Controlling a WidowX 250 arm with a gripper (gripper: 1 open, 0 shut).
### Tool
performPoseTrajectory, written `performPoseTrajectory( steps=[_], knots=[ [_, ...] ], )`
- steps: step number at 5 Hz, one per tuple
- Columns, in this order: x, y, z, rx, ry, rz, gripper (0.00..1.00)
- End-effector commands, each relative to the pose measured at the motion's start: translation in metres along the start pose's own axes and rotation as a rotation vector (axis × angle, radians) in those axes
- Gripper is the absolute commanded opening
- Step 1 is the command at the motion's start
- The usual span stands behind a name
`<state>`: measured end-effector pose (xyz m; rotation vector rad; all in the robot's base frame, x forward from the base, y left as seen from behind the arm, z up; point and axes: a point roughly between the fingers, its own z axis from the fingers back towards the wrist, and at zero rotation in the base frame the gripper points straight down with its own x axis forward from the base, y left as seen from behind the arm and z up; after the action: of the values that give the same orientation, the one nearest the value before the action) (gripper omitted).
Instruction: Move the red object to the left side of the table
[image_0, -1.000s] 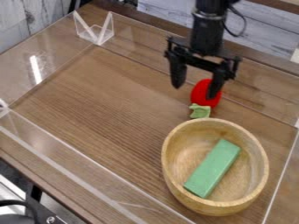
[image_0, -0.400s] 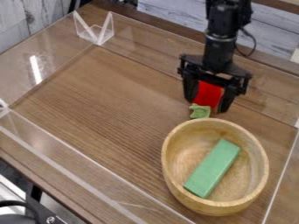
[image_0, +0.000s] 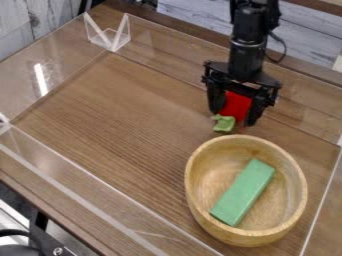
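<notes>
The red object (image_0: 238, 103), a small strawberry-like toy with a light-green stem (image_0: 225, 123) pointing toward the camera, lies on the brown wood-grain table (image_0: 120, 110) at the right. My black gripper (image_0: 239, 104) points straight down over it, open, with one finger on either side of the red body. Whether the fingers touch it cannot be told.
A round light wooden bowl (image_0: 203, 188) holding a green rectangular block (image_0: 243, 192) stands just in front of the toy at the lower right. Low clear acrylic walls (image_0: 54, 70) border the tabletop, and a small clear stand (image_0: 107, 33) sits at the back left.
The gripper has come down and shifted slightly right, from hovering beside the red object to straddling it with its fingers. The toy has shifted slightly back and left; the bowl has not moved.
</notes>
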<state>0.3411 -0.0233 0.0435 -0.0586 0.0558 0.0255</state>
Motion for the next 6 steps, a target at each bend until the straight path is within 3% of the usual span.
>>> performPoseTrajectory(
  steps=[1,2,3,4,5,6],
  knots=[
    [0.013,-0.003,0.015,-0.006,-0.065,-0.009,0.0],
    [0.016,-0.009,0.014,-0.008,-0.069,-0.016,1.0],
    [0.013,0.0,0.019,-0.011,-0.073,0.003,1.0],
    [0.011,0.011,0.02,-0.013,-0.073,0.024,0.0],
    [0.01,0.016,0.025,-0.01,-0.084,0.04,1.0],
    [0.011,0.006,0.03,-0.004,-0.09,-0.022,1.0]
  ],
)
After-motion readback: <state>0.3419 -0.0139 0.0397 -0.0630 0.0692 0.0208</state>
